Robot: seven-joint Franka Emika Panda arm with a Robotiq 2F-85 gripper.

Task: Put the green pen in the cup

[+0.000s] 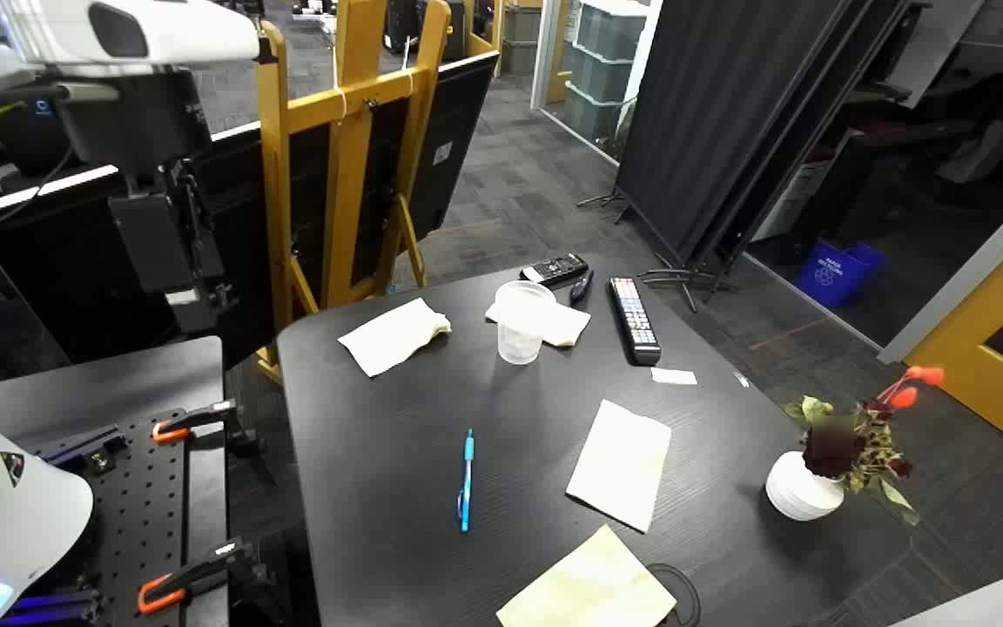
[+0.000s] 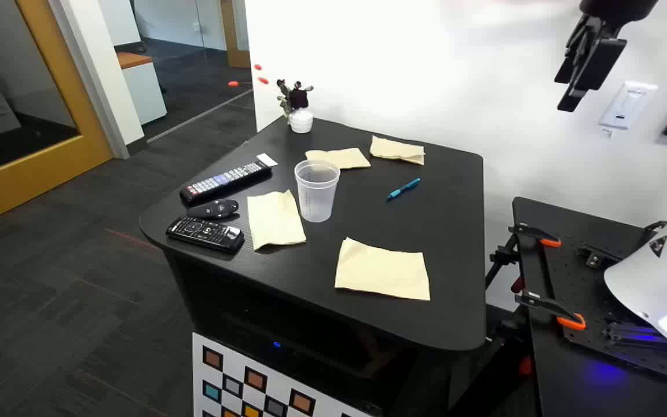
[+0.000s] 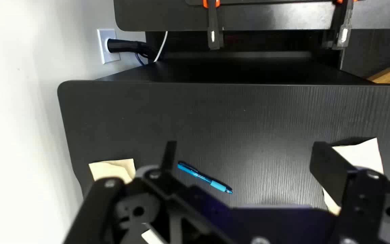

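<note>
Wrist view shows the pincer (image 3: 245, 154) with its fingers (image 3: 328, 169) spread wide apart, the blue pen (image 3: 203, 178) lying on the tabletop (image 3: 266, 128) and seen in the gap between them. In both exterior views the pincer hangs well clear of the tabletop, while the translucent cup (image 2: 317, 194) stands upright, apart from the pen and just beside a cream paper sheet (image 2: 276, 221).

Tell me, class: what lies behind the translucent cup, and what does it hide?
In both exterior views, a pale paper sheet lies partly behind the translucent cup, though not the same one. The parts straight behind its cloudy plastic cannot be made out clearly.
</note>
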